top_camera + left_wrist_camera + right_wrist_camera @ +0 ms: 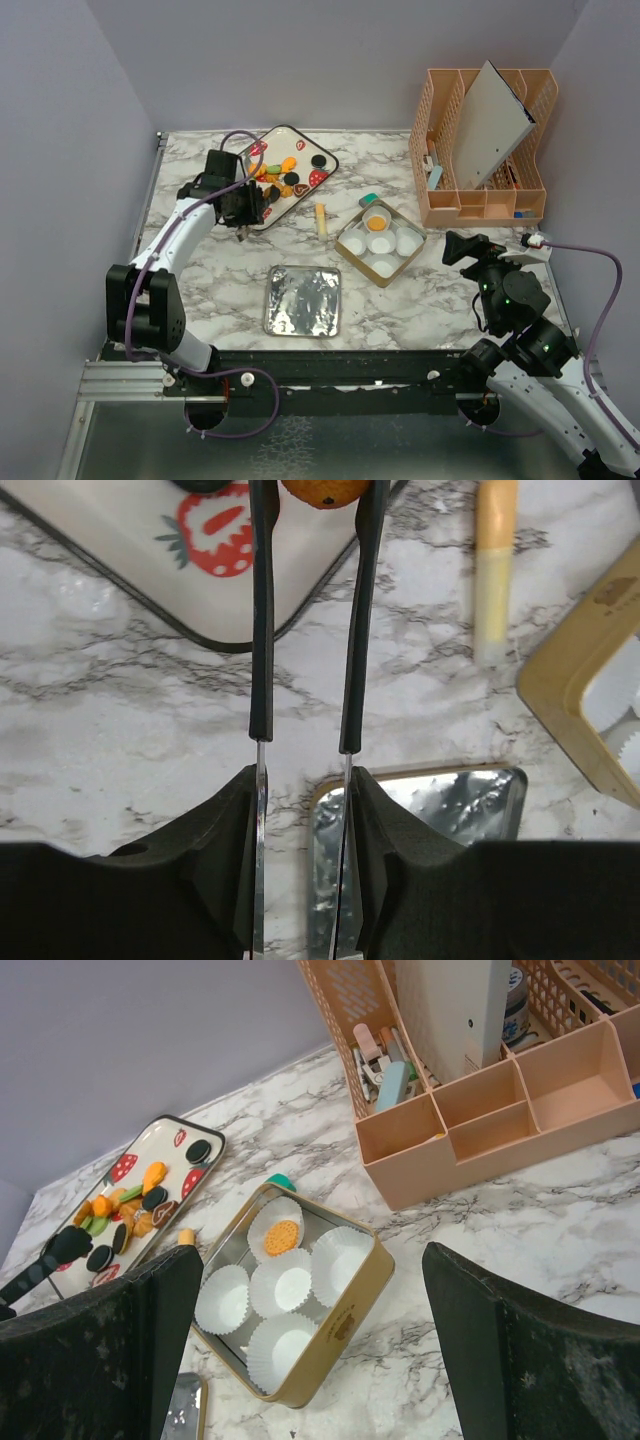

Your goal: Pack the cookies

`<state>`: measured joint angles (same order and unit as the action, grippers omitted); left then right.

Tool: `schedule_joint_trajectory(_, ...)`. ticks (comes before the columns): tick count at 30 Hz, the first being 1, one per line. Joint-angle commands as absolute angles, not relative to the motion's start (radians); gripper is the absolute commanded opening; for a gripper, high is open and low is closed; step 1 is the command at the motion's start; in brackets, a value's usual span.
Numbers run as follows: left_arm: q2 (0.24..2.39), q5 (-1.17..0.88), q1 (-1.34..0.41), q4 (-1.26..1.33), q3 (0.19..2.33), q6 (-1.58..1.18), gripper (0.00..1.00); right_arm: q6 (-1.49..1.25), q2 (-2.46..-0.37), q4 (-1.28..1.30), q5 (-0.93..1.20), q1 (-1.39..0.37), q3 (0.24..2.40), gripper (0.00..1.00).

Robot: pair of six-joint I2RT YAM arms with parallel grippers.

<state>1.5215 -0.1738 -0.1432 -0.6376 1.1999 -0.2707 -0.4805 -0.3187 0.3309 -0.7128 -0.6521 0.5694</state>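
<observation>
The cookies (290,178) lie heaped on a white strawberry-print tray (285,145) at the back left, also in the right wrist view as cookies (130,1215). My left gripper (262,200) reaches over the tray's near edge. In the left wrist view its long thin fingers (262,630) are closed on an orange cookie (322,490) at the frame's top edge. One orange cookie (376,221) lies in a paper cup in the gold tin (345,250). My right gripper (462,248) hovers open, right of the tin (340,1350), holding nothing.
A silver tin lid (303,300) lies at front centre. A yellow stick (321,218) lies between tray and tin, with a teal item (369,199) behind the tin. A peach desk organizer (485,150) stands at the back right. White paper cups (283,1285) fill the tin.
</observation>
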Motion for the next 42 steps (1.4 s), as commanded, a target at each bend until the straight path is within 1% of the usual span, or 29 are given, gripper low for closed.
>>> schedule_joint_trajectory(1, 1.483, -0.165, -0.259, -0.663, 1.271, -0.258, 0.35, -0.472, -0.322, 0.319, -0.71, -0.646, 0.572, 1.0)
schedule_joint_trajectory(8, 1.497, -0.163, -0.434, -0.68, 1.33, -0.27, 0.35, -0.472, -0.321, 0.32, -0.71, -0.646, 0.571, 1.0)
schedule_joint_trajectory(14, 1.536, -0.12, -0.592, -0.705, 1.394, -0.27, 0.35, -0.474, -0.32, 0.321, -0.713, -0.646, 0.573, 1.0)
schedule_joint_trajectory(19, 1.606, -0.094, -0.731, -0.706, 1.453, -0.273, 0.35, -0.474, -0.319, 0.321, -0.712, -0.646, 0.575, 1.0)
schedule_joint_trajectory(27, 1.742, -0.08, -0.867, -0.706, 1.566, -0.263, 0.35, -0.481, -0.305, 0.34, -0.716, -0.646, 0.58, 1.0)
schedule_joint_trajectory(33, 1.842, -0.075, -0.926, -0.707, 1.645, -0.25, 0.35, -0.481, -0.302, 0.341, -0.718, -0.646, 0.581, 1.0)
schedule_joint_trajectory(42, 1.933, -0.054, -0.94, -0.706, 1.712, -0.232, 0.36, -0.484, -0.298, 0.346, -0.724, -0.646, 0.578, 1.0)
